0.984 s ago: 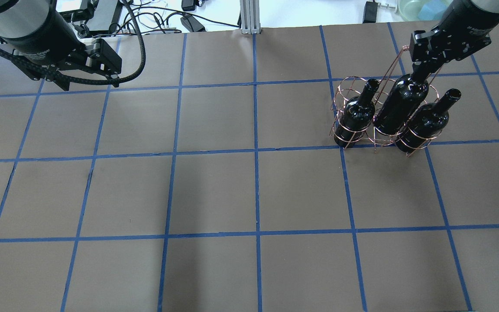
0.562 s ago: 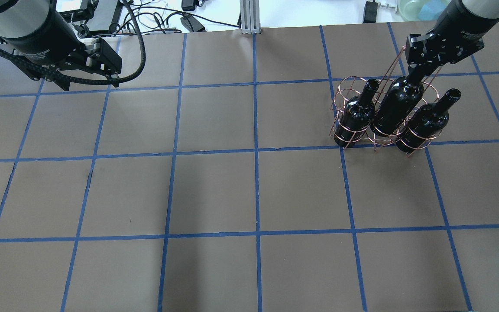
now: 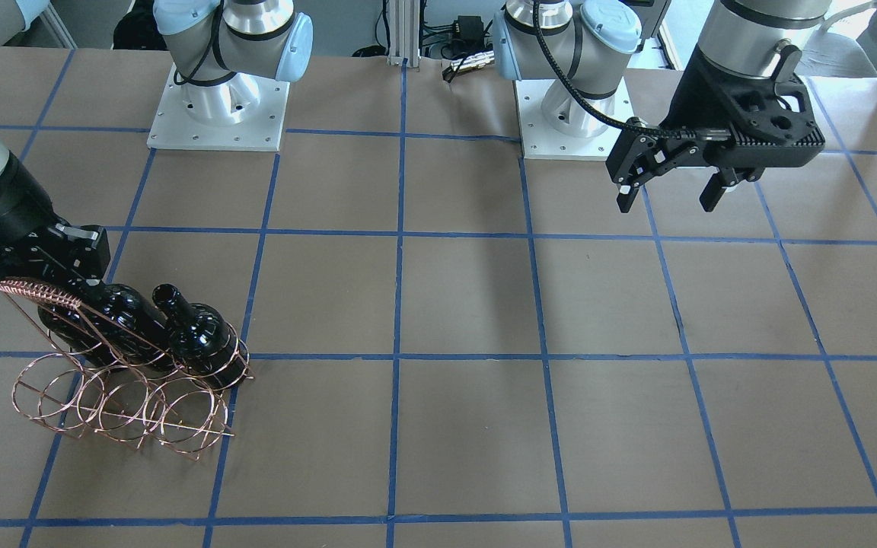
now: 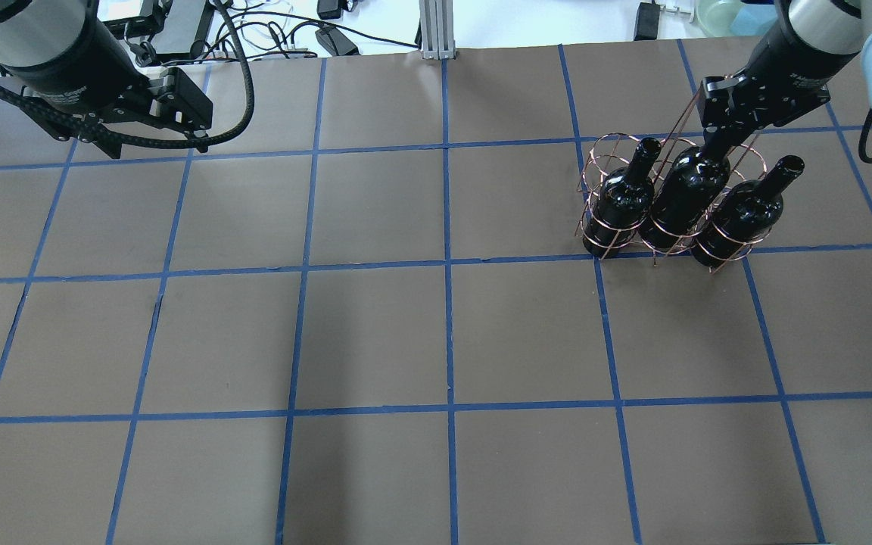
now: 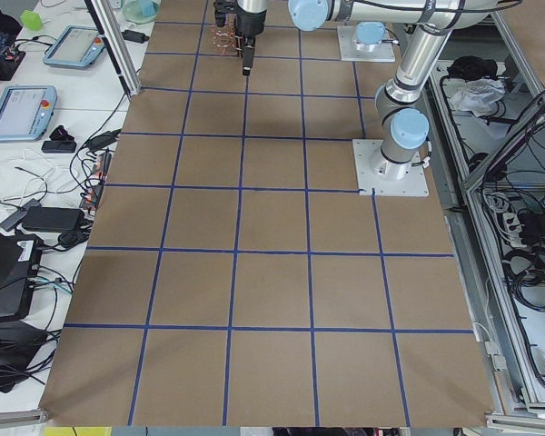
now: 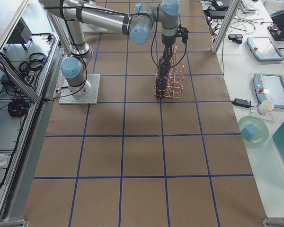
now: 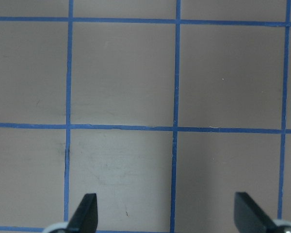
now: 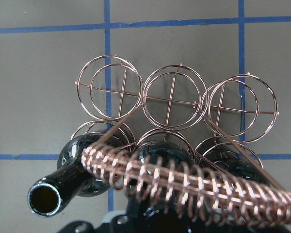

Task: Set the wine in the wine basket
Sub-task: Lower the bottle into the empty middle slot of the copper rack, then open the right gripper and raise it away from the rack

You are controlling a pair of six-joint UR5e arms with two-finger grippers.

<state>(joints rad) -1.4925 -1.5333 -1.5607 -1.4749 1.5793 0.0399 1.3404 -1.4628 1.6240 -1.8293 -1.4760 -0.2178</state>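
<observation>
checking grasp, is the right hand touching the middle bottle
Touching: overhead view shows the right hand closed on the neck of the middle bottle, no gap.

Silver tubular links (image 3: 256, 14) and pale blue joint caps (image 3: 298, 38) are noted throughout; white square base plates (image 3: 180, 134) are fixed with small screws. A black braided cable (image 3: 587, 106) is routed to the black left gripper (image 3: 667, 204).

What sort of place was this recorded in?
Most likely a robotics lab workcell: two robot arms bolted to a paper-covered table taped into a blue grid, with teach pendants on the bench beside it.
</observation>
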